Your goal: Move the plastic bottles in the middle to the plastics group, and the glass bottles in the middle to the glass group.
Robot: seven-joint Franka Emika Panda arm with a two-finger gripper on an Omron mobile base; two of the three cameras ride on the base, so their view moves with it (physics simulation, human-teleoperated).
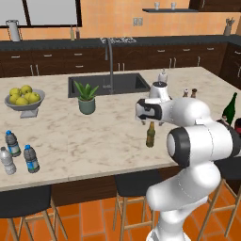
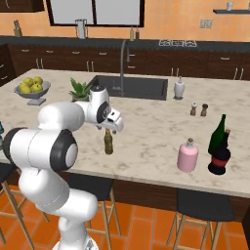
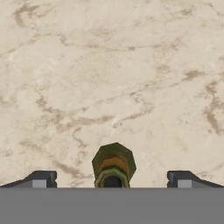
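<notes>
1. All three pictures are rendered and evenly bright, with warm flat light and no visible lamp.
2. Shadows are absent: the marble counter [image 1: 108,136] shows only its brown veins around the objects at the centre of both base views.
3. No glare or motion blur; edges look slightly soft and pixelated.
4. The hand view is flatly lit, with the marble veins clear.

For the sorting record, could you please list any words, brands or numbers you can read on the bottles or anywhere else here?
No text can be read anywhere in these pictures.
Water bottles: blue labels, any print too small to read.
Dark bottle: red band, no legible words.
Brown bottle, pink bottle, green bottle: no lettering visible.
</notes>
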